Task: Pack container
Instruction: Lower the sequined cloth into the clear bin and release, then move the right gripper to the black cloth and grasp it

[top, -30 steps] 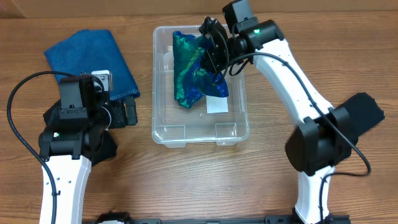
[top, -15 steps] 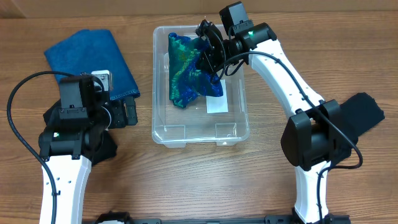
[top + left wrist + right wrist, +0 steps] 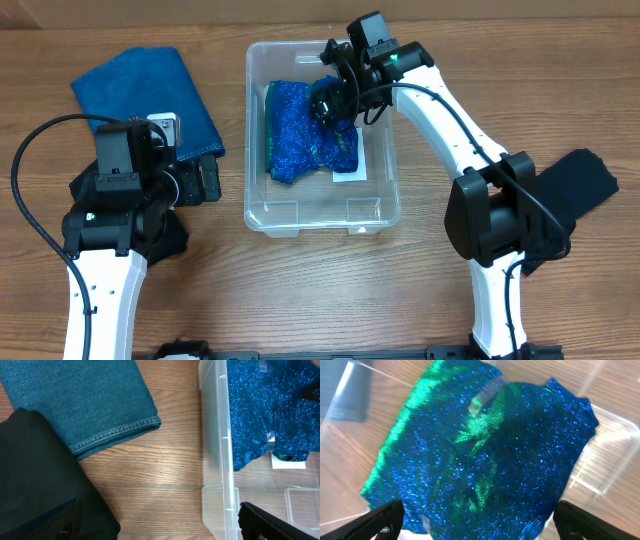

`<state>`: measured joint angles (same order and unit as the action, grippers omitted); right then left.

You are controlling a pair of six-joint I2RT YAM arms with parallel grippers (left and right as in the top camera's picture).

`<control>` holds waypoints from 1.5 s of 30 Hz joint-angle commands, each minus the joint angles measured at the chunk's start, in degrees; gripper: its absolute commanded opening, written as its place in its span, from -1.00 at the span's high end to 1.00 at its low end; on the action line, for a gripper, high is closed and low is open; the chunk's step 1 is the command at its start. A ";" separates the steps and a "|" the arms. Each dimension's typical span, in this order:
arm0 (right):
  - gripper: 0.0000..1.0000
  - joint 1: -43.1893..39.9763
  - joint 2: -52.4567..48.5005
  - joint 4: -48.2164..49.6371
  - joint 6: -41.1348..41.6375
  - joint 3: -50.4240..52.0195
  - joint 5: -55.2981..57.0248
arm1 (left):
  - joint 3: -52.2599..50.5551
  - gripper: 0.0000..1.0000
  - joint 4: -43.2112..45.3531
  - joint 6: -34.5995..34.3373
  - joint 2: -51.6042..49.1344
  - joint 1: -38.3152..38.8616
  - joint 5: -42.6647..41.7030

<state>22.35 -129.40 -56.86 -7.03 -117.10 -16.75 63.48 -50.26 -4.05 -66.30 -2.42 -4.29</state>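
Observation:
The clear container (image 3: pixel 322 222) stands mid-table, a white label (image 3: pixel 348 172) on its bottom. A sparkly blue-green cloth (image 3: pixel 300 140) lies loose inside it, over the far-left part. My right gripper (image 3: pixel 335 95) hovers open just above the cloth's far-right corner. In the right wrist view the cloth (image 3: pixel 485 450) fills the space below my right gripper (image 3: pixel 482 525), and the fingers touch nothing. My left gripper (image 3: pixel 207 182) is open and empty, left of the container. In the left wrist view the container wall (image 3: pixel 220 460) sits just inside the right finger (image 3: pixel 260 522).
A folded blue towel (image 3: pixel 150 95) lies at the far left, its hem (image 3: pixel 115 432) close to my left gripper. A black cloth (image 3: pixel 170 235) lies under the left arm. Another black cloth (image 3: pixel 575 185) lies at the right edge.
My right gripper went from shut to open and let go of the sparkly cloth. The cloth dropped from hanging bunched to lying spread in the container. The left arm is unchanged.

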 commanded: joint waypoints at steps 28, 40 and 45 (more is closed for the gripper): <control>-1.00 -57.31 32.57 -40.17 21.70 0.39 9.16 | 1.62 -1.00 1.49 1.31 0.02 -0.46 0.46; -1.00 -61.90 54.90 -19.28 23.78 50.25 3.89 | 1.60 -1.00 2.12 1.31 0.02 -0.46 0.46; -1.00 -67.67 54.66 1.05 25.44 68.81 3.58 | 1.60 -1.00 2.12 1.31 0.02 -0.46 0.46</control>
<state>-43.11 -75.50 -60.82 17.45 -53.28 -12.51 63.88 -48.29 -4.03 -66.30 -2.42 -4.10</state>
